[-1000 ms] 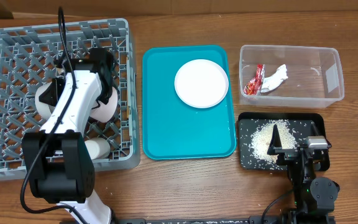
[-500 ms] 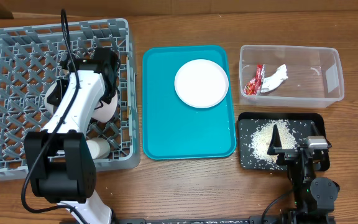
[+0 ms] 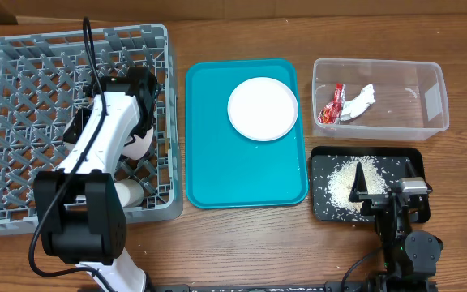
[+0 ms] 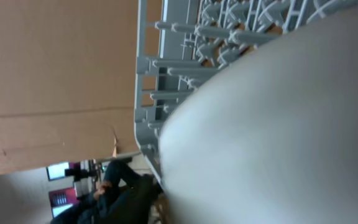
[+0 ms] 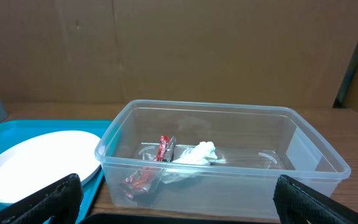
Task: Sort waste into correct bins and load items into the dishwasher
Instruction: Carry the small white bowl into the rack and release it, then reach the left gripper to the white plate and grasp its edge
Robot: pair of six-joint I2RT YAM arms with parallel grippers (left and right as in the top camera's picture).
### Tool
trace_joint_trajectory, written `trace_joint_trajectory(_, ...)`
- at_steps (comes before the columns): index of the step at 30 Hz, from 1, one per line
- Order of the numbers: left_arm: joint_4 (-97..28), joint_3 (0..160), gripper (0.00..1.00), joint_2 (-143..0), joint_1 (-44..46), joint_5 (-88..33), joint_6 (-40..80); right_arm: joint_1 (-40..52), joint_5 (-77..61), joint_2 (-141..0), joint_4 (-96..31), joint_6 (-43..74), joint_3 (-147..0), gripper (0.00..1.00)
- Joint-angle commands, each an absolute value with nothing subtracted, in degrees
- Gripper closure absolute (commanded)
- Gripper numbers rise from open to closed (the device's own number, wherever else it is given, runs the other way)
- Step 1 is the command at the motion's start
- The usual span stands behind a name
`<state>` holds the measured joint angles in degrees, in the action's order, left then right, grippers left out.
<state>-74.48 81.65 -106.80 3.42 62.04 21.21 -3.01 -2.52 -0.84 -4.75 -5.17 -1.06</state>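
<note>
My left gripper (image 3: 140, 96) reaches over the grey dish rack (image 3: 23, 65); its fingers are hidden. A white bowl (image 3: 141, 144) lies just under it and fills the left wrist view (image 4: 278, 124), with rack pegs (image 4: 166, 62) behind. A white cup (image 3: 128, 193) lies in the rack. The plate (image 3: 263, 109) sits on the teal tray. The red wrapper (image 3: 331, 104) and tissue (image 3: 362, 99) lie in the clear tub (image 3: 432, 81). Rice (image 3: 343, 182) lies in the black tray (image 3: 408, 156). My right gripper (image 3: 385, 177) is open and empty above it. Chopsticks are out of view.
The teal tray (image 3: 242, 170) lies between the rack and the bins. In the right wrist view the clear tub (image 5: 229, 112) stands straight ahead of the open gripper (image 5: 178, 196), with the plate (image 5: 36, 162) to the left and a cardboard wall behind.
My left arm has shifted slightly to the right over the rack, covering more of the bowl at its side. The right arm has not moved.
</note>
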Motion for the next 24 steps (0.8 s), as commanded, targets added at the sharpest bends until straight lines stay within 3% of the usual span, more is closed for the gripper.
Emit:
trace_joint_trajectory(1,-76.1,81.7,0.59,-104.9,3.8,61.8,27.7,-3.3,-2.1,-0.2,-4.6,-5.4,-0.4,0.00)
trace_joint_trajectory(5,-77.1,82.7,0.52,-101.9,3.9,58.3,28.6,-3.3,-2.1,-0.2,-4.6,-5.4,-0.4,0.00)
trace_joint_trajectory(9,-76.6,83.1,0.19,-98.2,3.9,52.3,28.5,-3.3,-2.1,-0.2,-4.6,-5.4,-0.4,0.00)
trace_joint_trajectory(10,-76.3,83.2,0.00,-97.3,3.9,50.4,28.3,-3.3,-2.1,-0.2,-4.6,-5.4,-0.4,0.00)
trace_joint_trajectory(18,-74.2,84.3,0.00,-90.2,3.9,41.2,28.3,-3.3,-2.1,-0.2,-4.6,-5.4,-0.4,0.00)
trace_joint_trajectory(22,-73.2,89.3,0.00,-87.9,3.9,25.6,24.0,-3.3,-2.1,-0.2,-4.6,-5.4,-0.4,0.00)
trace_joint_trajectory(23,-73.0,90.6,0.06,-87.6,3.9,21.9,21.6,-3.3,-2.1,-0.2,-4.6,-5.4,-0.4,0.00)
trace_joint_trajectory(24,-72.8,91.7,0.21,-87.5,3.9,18.9,19.7,-3.3,-2.1,-0.2,-4.6,-5.4,-0.4,0.00)
